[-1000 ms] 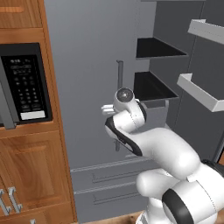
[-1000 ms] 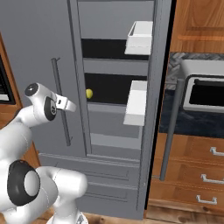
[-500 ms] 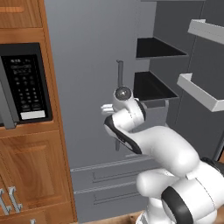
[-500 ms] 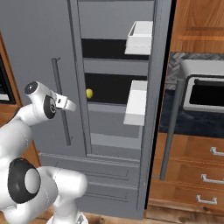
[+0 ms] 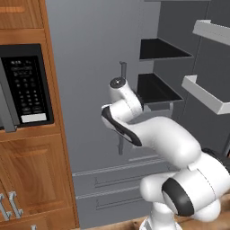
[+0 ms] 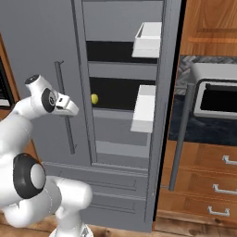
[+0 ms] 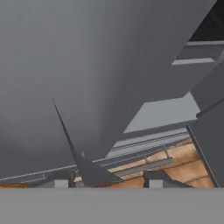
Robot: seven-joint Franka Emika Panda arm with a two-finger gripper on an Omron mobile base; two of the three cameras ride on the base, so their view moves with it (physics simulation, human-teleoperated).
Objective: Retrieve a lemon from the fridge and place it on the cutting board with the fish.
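Note:
The fridge (image 5: 90, 58) has its left door shut and its right door swung open, baring dark shelves (image 5: 157, 87) and white door bins (image 6: 143, 109). The lemon (image 6: 94, 98), small and yellow-green, sits on the middle shelf at its left end. My gripper (image 6: 73, 109) hovers in front of the shut left door, close to its vertical bar handle (image 6: 65, 125), left of the lemon and outside the fridge. In the hand view my gripper (image 7: 108, 181) is open, with the grey door and the handle (image 7: 70, 140) ahead. The cutting board and the fish are out of view.
A black-panelled microwave (image 5: 24, 87) sits in wooden cabinets left of the fridge. A toaster oven (image 6: 215, 97) stands on the counter to the right, behind the open door's long handle (image 6: 181, 134). Fridge drawers (image 6: 115, 185) lie below.
My wrist has risen a little and drawn slightly left in front of the shut door. The lemon and the doors have not moved.

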